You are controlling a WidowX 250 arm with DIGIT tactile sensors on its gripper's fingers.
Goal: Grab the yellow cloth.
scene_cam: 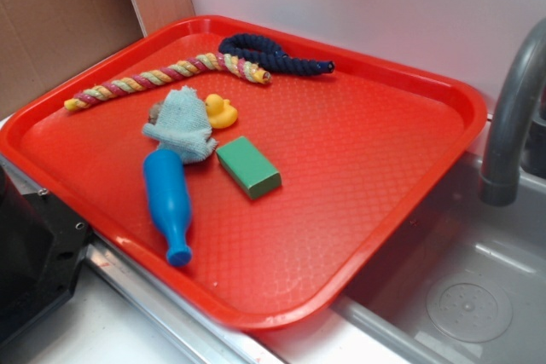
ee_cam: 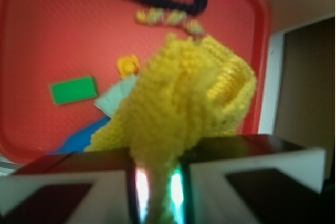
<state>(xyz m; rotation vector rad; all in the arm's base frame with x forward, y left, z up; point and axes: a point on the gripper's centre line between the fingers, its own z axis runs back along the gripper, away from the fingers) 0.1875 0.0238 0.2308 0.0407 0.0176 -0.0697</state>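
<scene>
Gripper (ee_cam: pixel 157 182): nearest the wrist lens; two pale fingers (ee_cam: pixel 94 192) closed to a narrow slot, with a bunched strand of the cloth pinched between them.
Cloth (ee_cam: pixel 184 98): mustard-yellow terry, clamped in the slot and hanging in folds below the fingers, clear of the tray; in the exterior view only a yellow scrap shows at the top left edge, well above the tray.
Tray (scene_cam: pixel 409 210): red, textured, resting partly over a sink (scene_cam: pixel 461 296).
Blue rag (scene_cam: pixel 183 125): crumpled, left of centre on the tray, lapping over the top of the pin.
Duck (scene_cam: pixel 219 110): small, yellow, touching the rag's right edge.
Block (scene_cam: pixel 247 166): green, just beside the rag.
Pin (scene_cam: pixel 166 202): blue, lying toward the near rim.
Ropes: striped one (scene_cam: pixel 162 77) and dark one (scene_cam: pixel 273 55) along the far side, ends meeting.
Risk, grip: hold appears to be on a thin fold only; soft terry may slide out under its own weight.
Risk, swing: a quick move could shake the loose folds free.
Risk, drop: a fall would likely land on the rag and duck.
Unclear: how deep the cloth sits in the slot; view is blurred.
</scene>
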